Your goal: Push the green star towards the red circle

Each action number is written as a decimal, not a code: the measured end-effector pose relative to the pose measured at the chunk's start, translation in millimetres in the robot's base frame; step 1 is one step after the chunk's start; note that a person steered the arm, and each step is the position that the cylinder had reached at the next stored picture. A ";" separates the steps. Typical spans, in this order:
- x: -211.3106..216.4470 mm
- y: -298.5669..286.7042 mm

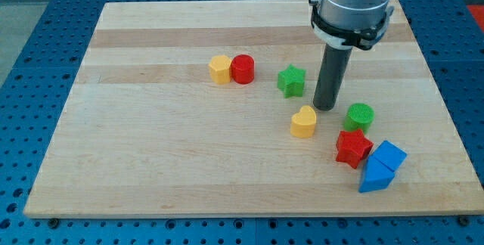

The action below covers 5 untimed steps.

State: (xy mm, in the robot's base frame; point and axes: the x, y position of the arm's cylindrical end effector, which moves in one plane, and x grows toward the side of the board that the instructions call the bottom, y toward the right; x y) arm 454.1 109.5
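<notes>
The green star [291, 80] lies on the wooden board [151, 162], right of centre. The red circle [243, 69] stands to the star's left, touching a yellow hexagon [220, 69] on its own left. My tip [325, 107] rests on the board to the right of and slightly below the green star, a short gap apart from it. The tip is just above and right of a yellow heart [303, 122].
A green circle [359, 116] lies right of the tip. A red star [353, 148] and two blue blocks [388, 155] [375, 177] sit below it, near the board's lower right. The board lies on a blue perforated table [30, 63].
</notes>
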 end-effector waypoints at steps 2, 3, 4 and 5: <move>-16.0 -15.5; -22.0 -22.8; -28.2 -30.1; -32.7 -34.0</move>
